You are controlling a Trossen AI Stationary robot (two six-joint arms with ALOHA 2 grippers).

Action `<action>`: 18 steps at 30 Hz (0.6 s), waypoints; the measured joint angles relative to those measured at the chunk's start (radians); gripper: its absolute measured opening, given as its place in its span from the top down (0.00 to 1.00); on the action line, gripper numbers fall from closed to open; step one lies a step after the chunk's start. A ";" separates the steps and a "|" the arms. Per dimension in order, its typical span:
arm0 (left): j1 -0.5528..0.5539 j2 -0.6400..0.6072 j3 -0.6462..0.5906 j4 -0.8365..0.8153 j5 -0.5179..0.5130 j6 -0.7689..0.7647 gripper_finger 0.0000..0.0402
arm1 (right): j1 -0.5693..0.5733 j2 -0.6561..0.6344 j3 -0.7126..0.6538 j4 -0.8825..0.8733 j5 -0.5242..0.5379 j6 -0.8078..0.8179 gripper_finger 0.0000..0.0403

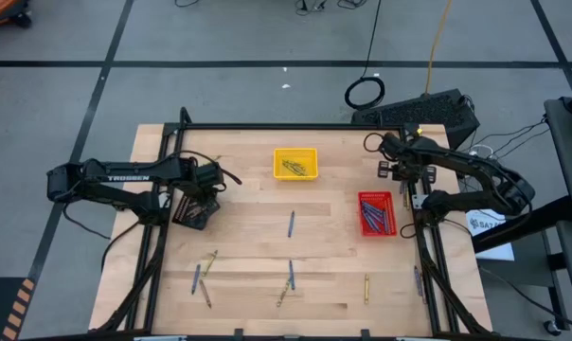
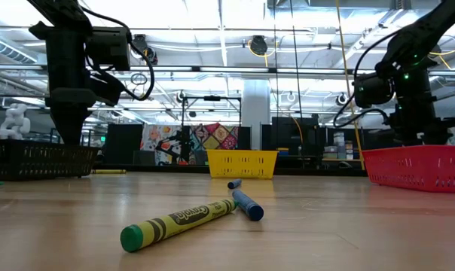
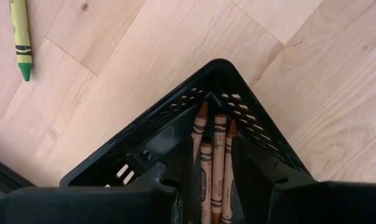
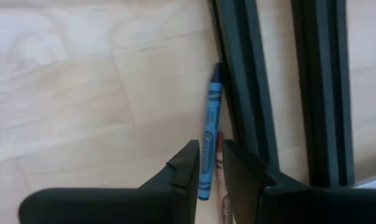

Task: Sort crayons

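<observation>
The left gripper (image 3: 211, 186) is being held spread over the black tray (image 3: 175, 134), with brown crayons (image 3: 214, 168) lying inside between its fingers. The right gripper (image 4: 208, 171) is being held narrowly parted above a blue crayon (image 4: 209, 140) by the table's right frame rail (image 4: 241, 81). Other crayons (image 1: 291, 224) are being left scattered on the table (image 1: 248, 218).

Robotics lab: taped concrete floor (image 1: 267, 38), ceiling strip lights (image 2: 212, 19), equipment racks (image 2: 303, 143).
</observation>
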 joint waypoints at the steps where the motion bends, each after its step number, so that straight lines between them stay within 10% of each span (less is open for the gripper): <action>1: 0.000 0.000 0.000 0.000 0.000 0.000 0.75 | -0.003 0.003 0.000 0.006 0.000 -0.001 0.85; 18: 0.000 0.000 0.000 0.000 0.000 -0.001 0.75 | -0.039 0.198 0.002 0.054 0.027 -0.070 0.85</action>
